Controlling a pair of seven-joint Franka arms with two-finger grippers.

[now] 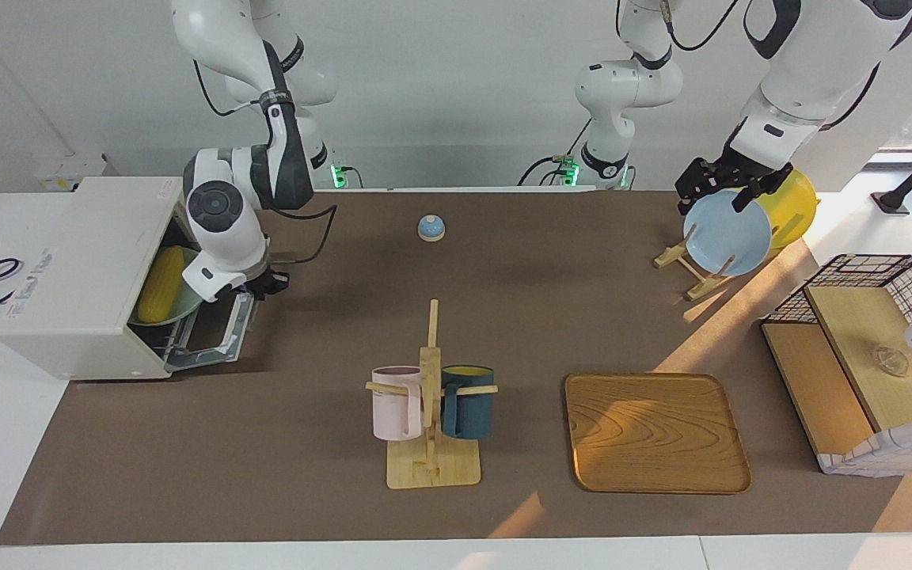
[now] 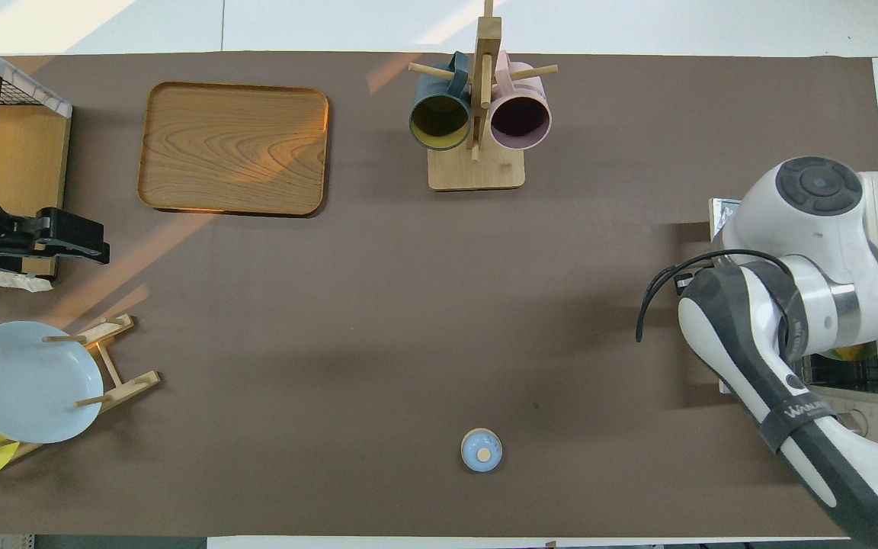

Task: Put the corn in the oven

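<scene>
Facing view alone looks into the oven (image 1: 84,277) at the frame's left: the corn (image 1: 160,283), a smooth bright yellow cob with tapered ends, lies on a pale green plate (image 1: 187,305) inside the boxy cream cavity, with the door (image 1: 210,332) dropped open below it. Overhead view hides all of that under the right arm's white shell at the right edge, showing only the oven's top and a sliver of yellow. The right gripper (image 1: 270,283) sits at the open door's outer edge, away from the plate's rim; its fingertips are together, and whether they touch anything cannot be told. The left gripper (image 1: 729,188) hangs at the facing view's upper right over a glossy blue plate (image 1: 729,233) and a yellow plate (image 1: 795,207) standing on edge in a slatted wooden rack (image 1: 689,273); in the overhead view it appears as a black block at the left edge, jaws spread wide, holding nothing. On the brown mat, a grained wooden tray (image 1: 654,431) with rounded corners lies flat, a pink mug (image 1: 395,404) and a dark teal mug (image 1: 468,402) hang from a wooden peg stand (image 1: 431,463), and a small blue dome-shaped bell (image 1: 431,228) sits near the robots. A black wire basket (image 1: 875,277) with wooden shelves stands at the right edge.
</scene>
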